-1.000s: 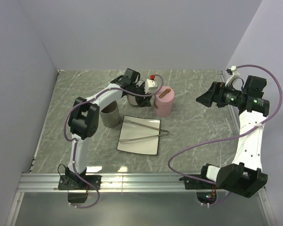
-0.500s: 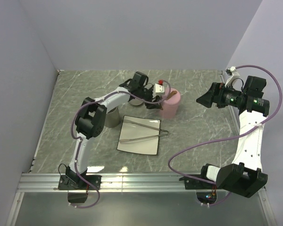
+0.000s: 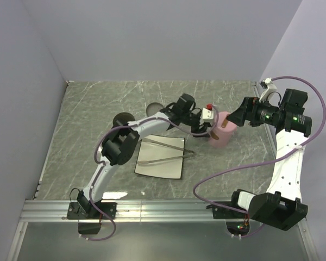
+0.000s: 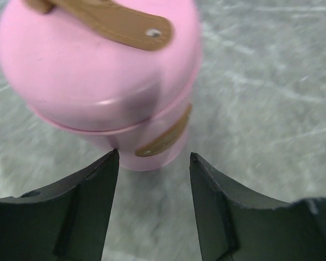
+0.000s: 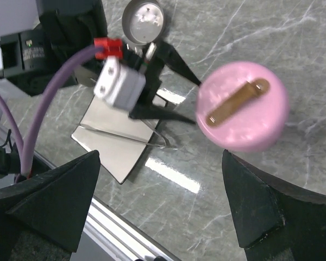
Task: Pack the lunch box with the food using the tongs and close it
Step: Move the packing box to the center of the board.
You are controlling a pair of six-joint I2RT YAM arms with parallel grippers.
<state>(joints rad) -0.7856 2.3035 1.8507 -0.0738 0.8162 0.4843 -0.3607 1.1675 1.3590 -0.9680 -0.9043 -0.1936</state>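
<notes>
The pink lunch box point(image 3: 221, 136) with a brown strap stands right of centre, its lid on; it also shows in the left wrist view point(image 4: 98, 70) and the right wrist view point(image 5: 242, 106). My left gripper point(image 3: 211, 130) point(image 4: 152, 157) is at its left side, jaws apart. One fingertip touches the box's lower body and the other stands just clear. My right gripper point(image 3: 233, 117) point(image 5: 160, 153) hovers wide open over the table beside the box, holding nothing. The silver tongs point(image 3: 165, 154) point(image 5: 125, 133) lie on the white plate point(image 3: 157, 168) point(image 5: 111, 155). The food is out of view.
A round steel bowl point(image 3: 152, 109) point(image 5: 144, 19) sits on the marble table behind the left arm. Lilac walls close the left, back and right sides. An aluminium rail point(image 3: 163, 209) runs along the near edge.
My left gripper has swept to the right, and the lunch box has moved right ahead of it, ending under the right gripper. The right arm has barely moved.
</notes>
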